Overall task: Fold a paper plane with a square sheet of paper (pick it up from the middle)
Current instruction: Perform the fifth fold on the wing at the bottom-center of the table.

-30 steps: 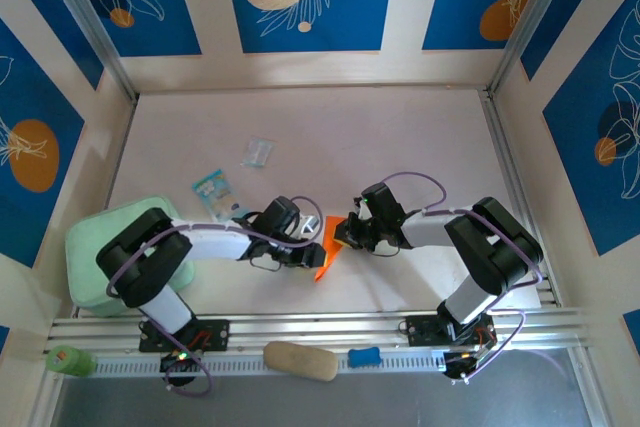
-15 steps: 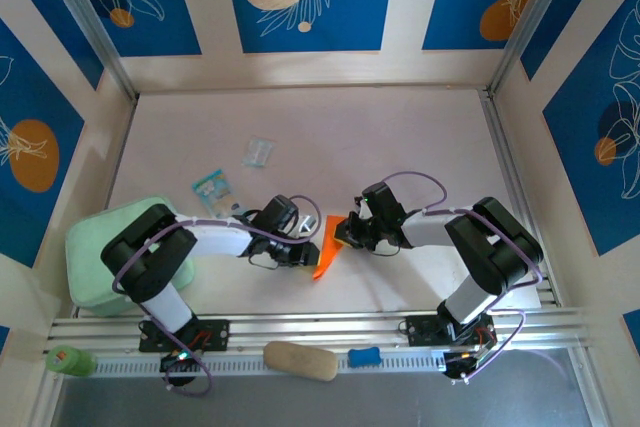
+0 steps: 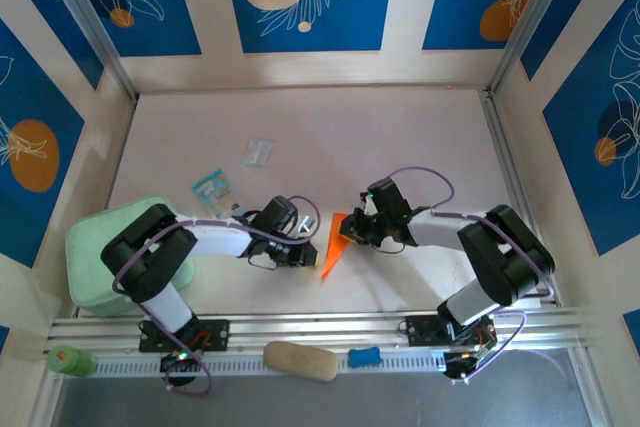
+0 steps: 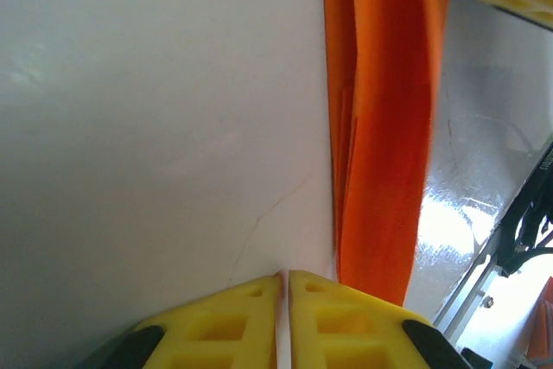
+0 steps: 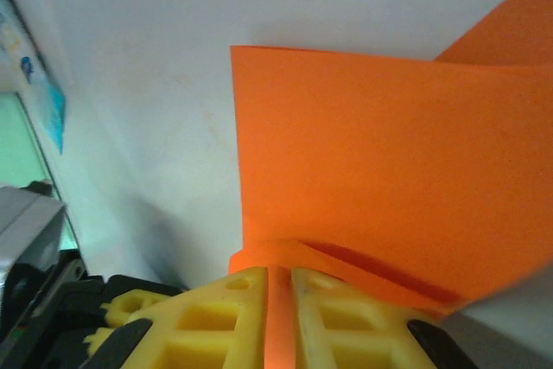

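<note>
orange paper [image 3: 332, 242], right fingers [image 5: 220, 321] pinching its edge, left fingers [image 4: 229, 321] pressed together beside it, arms reaching inward

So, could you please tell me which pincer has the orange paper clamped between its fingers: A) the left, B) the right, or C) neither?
B: in the right wrist view the orange paper runs down into the slit of the shut right pincer.

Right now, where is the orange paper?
In the top view the folded paper is near the front centre of the table, pinched at its far end by the right tool, with the left tool shut just left of it.
</note>
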You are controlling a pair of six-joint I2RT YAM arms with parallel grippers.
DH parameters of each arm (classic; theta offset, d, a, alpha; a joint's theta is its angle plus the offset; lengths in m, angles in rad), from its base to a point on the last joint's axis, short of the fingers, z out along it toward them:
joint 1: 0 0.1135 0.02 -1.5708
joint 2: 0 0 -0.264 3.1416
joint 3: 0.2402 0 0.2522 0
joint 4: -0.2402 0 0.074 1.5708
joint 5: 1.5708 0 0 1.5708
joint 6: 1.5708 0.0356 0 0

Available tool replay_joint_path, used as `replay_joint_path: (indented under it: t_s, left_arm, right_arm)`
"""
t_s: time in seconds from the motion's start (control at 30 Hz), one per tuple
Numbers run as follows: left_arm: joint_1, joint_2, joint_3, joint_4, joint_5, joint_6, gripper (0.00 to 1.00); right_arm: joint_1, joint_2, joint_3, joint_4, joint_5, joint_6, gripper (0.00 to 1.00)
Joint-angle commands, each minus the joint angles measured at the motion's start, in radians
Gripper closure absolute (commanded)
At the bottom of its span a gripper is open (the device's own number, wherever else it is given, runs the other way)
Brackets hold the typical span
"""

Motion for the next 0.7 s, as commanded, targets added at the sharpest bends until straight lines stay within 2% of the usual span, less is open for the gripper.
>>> replay_joint_path:
  t_s: [0.0,0.33,0.67]
  left_arm:
    - [-0.027,0.068,-0.024,0.086,-0.051,0.017,0.90]
    - [-0.027,0.066,-0.020,0.081,-0.052,0.018,0.91]
    - [-0.026,0.066,-0.023,0.081,-0.053,0.018,0.93]
  right_arm:
    - [0.000,-0.036,-0.001,-0.021,-0.010,-0.020,0.85]
    - [0.007,0.029,-0.012,0.002,-0.013,-0.016,0.84]
    - [-0.041,0.021,-0.001,-0.044,0.001,-0.046,0.84]
